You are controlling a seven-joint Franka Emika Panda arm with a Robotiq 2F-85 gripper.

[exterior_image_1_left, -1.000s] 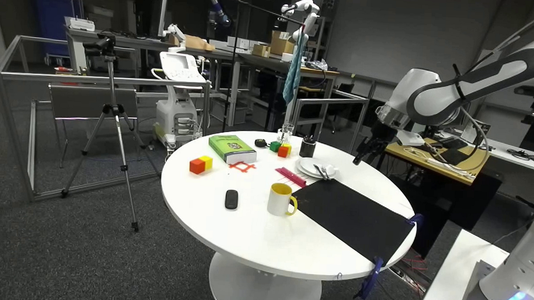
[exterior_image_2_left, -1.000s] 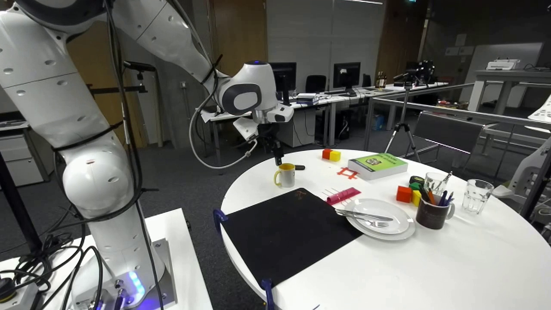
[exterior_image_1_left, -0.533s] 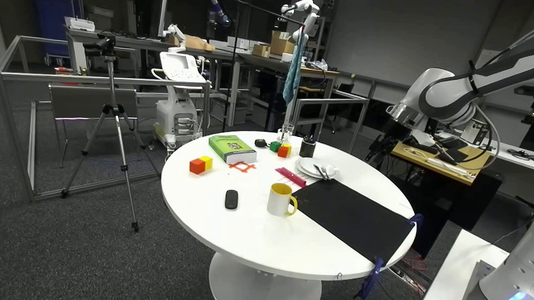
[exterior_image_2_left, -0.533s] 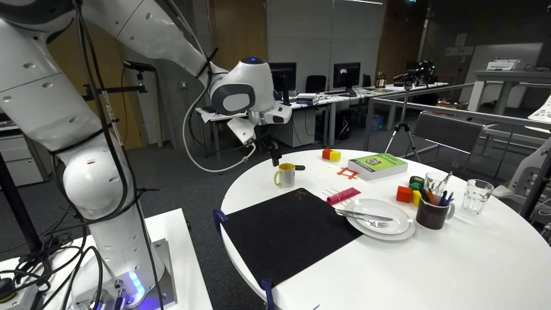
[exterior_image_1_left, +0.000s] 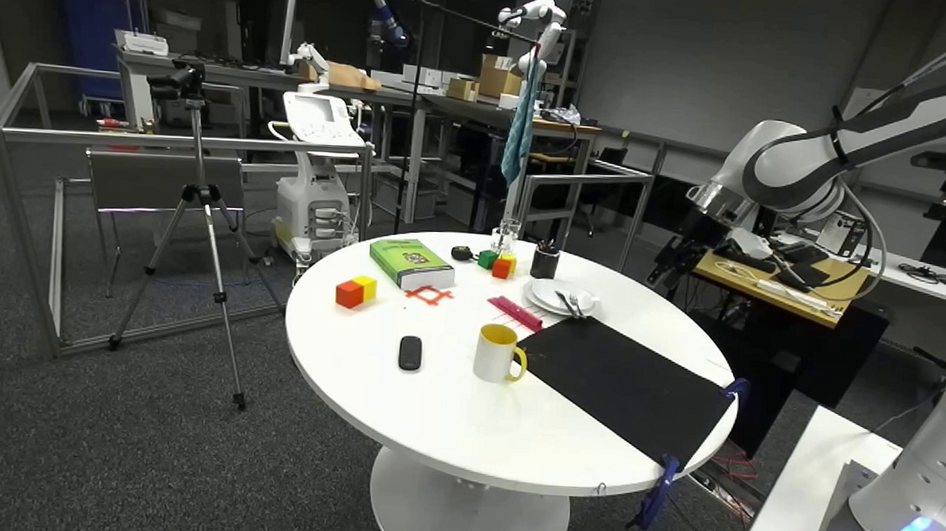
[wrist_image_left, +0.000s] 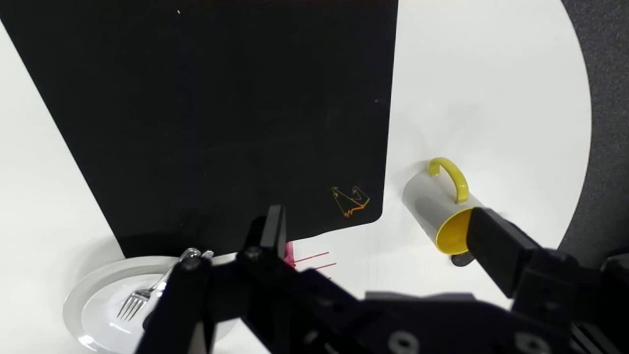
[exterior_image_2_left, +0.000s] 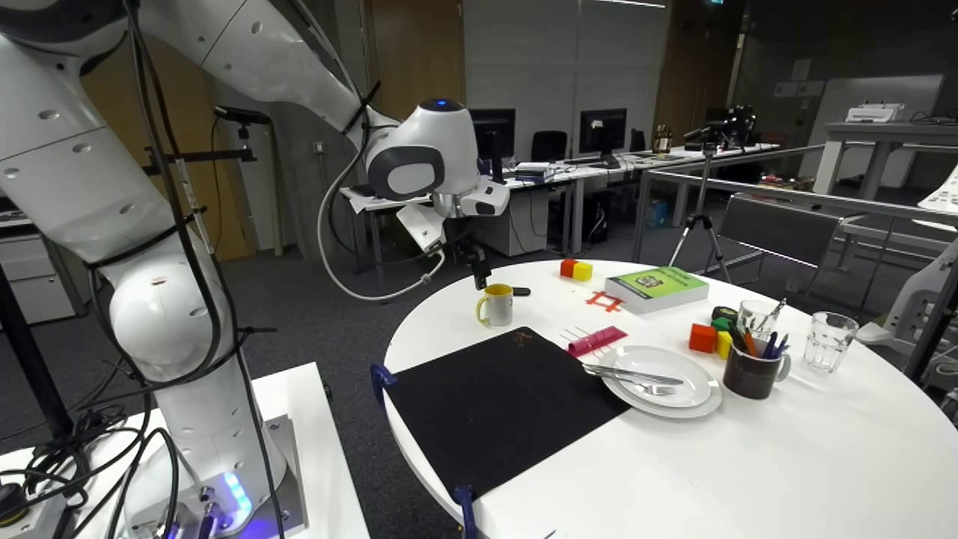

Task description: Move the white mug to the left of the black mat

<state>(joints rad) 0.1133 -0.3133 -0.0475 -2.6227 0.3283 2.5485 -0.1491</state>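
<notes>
Wrist view is giving me the claw (wrist_image_left: 376, 232) nearest, its jaws standing wide apart, gripping nothing. Beyond, the white mug (wrist_image_left: 430, 207) is sitting on the worktop (wrist_image_left: 496, 98), just beside the black mat (wrist_image_left: 245, 123). Coming down off-centre, I'd be risking a jaw catching the mug's rim and tipping it. Inside I'm seeing yellow, the bottom hiding from me. Farther off, in an exterior view, a dark mug (exterior_image_2_left: 750, 374) is holding pens (exterior_image_2_left: 751, 342), and a glass (exterior_image_2_left: 751, 314) a slim implement (exterior_image_2_left: 778, 306).

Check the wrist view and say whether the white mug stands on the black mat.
No: the white mug stands on the tabletop, visibly apart from the black mat.
</notes>
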